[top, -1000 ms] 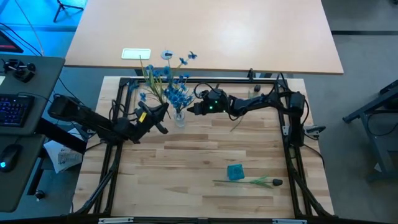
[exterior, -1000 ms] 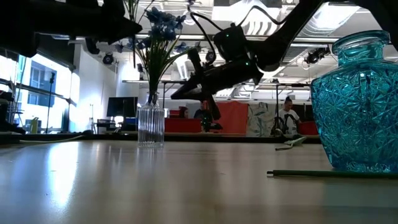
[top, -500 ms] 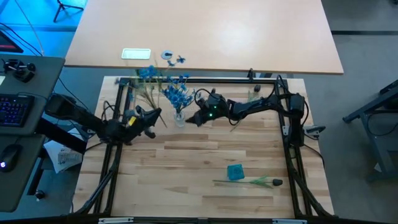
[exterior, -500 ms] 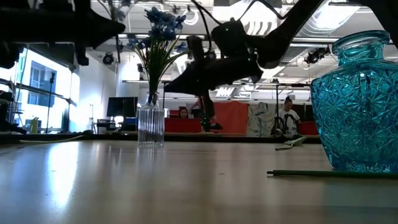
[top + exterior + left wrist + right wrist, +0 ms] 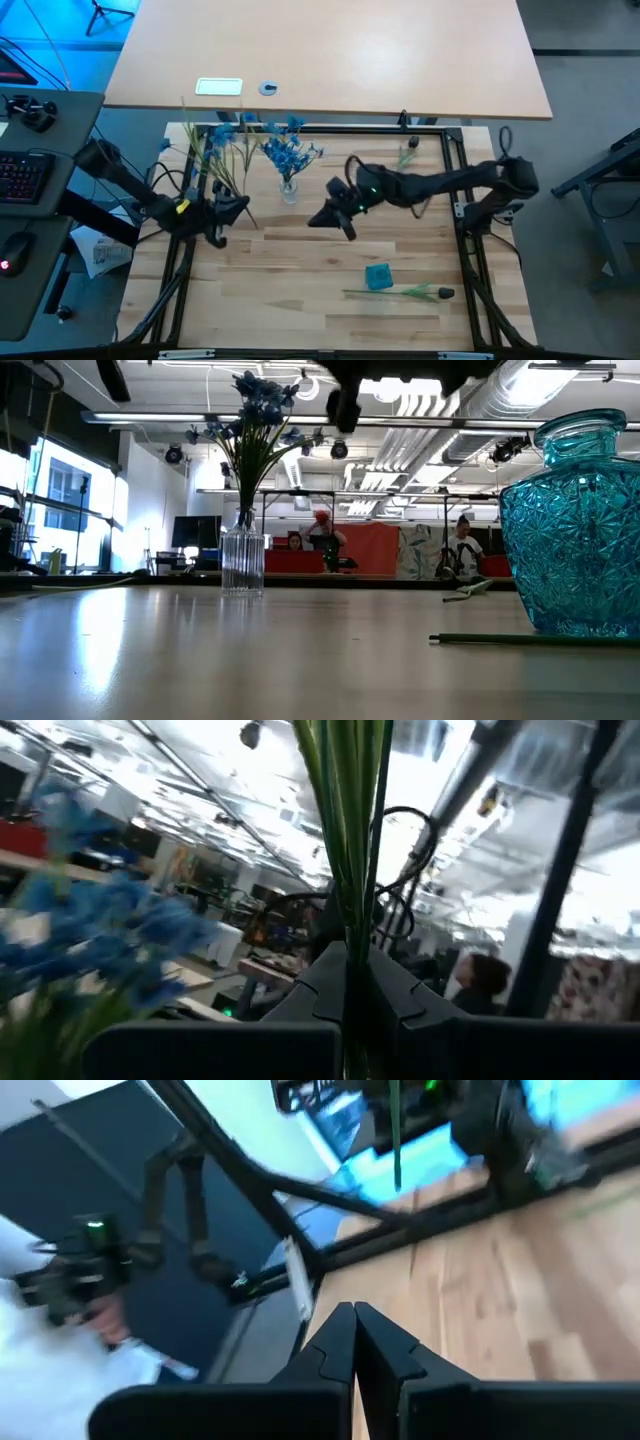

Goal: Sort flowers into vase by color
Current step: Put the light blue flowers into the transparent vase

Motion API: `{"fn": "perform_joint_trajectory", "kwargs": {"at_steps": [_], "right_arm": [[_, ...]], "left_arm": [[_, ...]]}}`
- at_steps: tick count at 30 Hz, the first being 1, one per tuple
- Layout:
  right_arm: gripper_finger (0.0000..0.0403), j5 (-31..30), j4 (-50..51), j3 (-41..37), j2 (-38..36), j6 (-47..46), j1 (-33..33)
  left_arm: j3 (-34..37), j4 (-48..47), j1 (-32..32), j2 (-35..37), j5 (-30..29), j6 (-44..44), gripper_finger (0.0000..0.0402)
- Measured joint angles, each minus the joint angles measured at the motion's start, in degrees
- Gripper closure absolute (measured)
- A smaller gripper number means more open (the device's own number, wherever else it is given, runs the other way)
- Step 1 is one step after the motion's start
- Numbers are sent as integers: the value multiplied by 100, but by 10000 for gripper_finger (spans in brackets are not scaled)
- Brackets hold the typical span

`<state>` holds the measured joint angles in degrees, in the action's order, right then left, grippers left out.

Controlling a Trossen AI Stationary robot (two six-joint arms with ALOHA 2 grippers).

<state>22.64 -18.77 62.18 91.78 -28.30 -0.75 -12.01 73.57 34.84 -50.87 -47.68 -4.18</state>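
My left gripper (image 5: 232, 207) is at the table's left side, shut on a bunch of blue flowers (image 5: 224, 133), whose blossoms are out of the left wrist view (image 5: 110, 925). To the right, a clear vase (image 5: 288, 190) stands on its base with more blue flowers (image 5: 287, 151) in it. My right gripper (image 5: 322, 219) hangs shut and empty over the middle of the table, right of the clear vase. A turquoise glass vase (image 5: 378, 277) stands near the front. Beside it a dark-budded flower (image 5: 420, 292) lies flat on the table. My left gripper pinches several thin green stalks (image 5: 352, 925) of the blue flowers between its two fingers. The fingers come from the table's left and slant upward. The stalks run on past the fingers toward the far edge, blossoms at their far ends. The bunch is lifted clear of the table.
A black metal frame (image 5: 330, 128) runs round the wooden table. A loose green stem (image 5: 405, 156) lies at the far right. A larger bare tabletop (image 5: 330, 60) lies beyond the far rail. Bare wood lies between the two vases.
My left gripper has drawn back from the clear vase toward the table's left, risen and rolled, still shut on the blue bunch, whose blossoms have swung left with it. My right gripper, still shut, has left the clear vase's side, rising and moving toward the near edge.
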Motion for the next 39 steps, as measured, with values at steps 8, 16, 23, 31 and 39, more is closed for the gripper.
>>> {"fn": "perform_joint_trajectory", "kwargs": {"at_steps": [8,16,23,31,39], "right_arm": [[403,-1874,-666,16,-187,137,-685],[389,-2106,55,849,-187,1088,-771],[301,-2290,319,1403,-189,1626,-743],[190,-2582,479,1471,-185,1553,-902],[184,-2858,221,1471,75,1532,-975]], "left_arm": [[-1322,-2494,-423,-13,1098,213,402],[-2205,-3632,-1071,-63,1854,388,402],[-2846,-3624,-1205,-763,1854,425,402],[-3507,-3607,-1279,-1486,1938,-400,401],[-3537,-3592,-1480,-1485,2526,60,402]]}}
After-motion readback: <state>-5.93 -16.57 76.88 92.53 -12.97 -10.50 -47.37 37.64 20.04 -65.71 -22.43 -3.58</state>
